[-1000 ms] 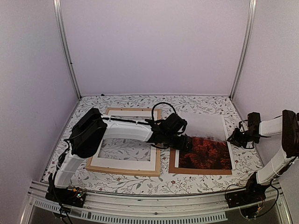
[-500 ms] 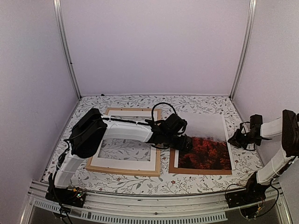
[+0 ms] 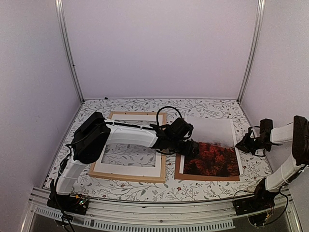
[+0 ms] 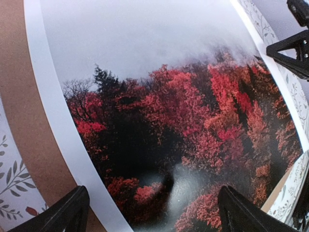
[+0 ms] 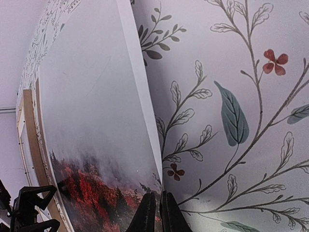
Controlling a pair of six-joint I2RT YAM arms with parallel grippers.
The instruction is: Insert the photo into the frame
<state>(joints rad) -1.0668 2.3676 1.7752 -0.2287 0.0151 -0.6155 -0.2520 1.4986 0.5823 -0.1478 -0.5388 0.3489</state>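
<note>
The photo (image 3: 212,150), red foliage near me and misty grey beyond, lies on a brown backing board (image 3: 207,177) right of centre. My left gripper (image 3: 189,150) hovers open over its left part, and its fingers (image 4: 67,212) straddle the red trees of the photo (image 4: 159,96). My right gripper (image 5: 156,195) is shut on the right edge of the photo (image 5: 96,121), which is lifted slightly off the table. The light-wood frame (image 3: 112,116) lies flat at the left, under my left arm.
A white mat (image 3: 128,169) with a rectangular opening rests inside the frame. The floral tablecloth (image 3: 203,191) covers the table. White walls and metal posts (image 3: 248,53) close it in. The right arm (image 3: 282,130) reaches in from the right wall.
The right gripper's fingers have closed on the photo's right edge, and that arm has drawn slightly rightward. The left arm has not moved.
</note>
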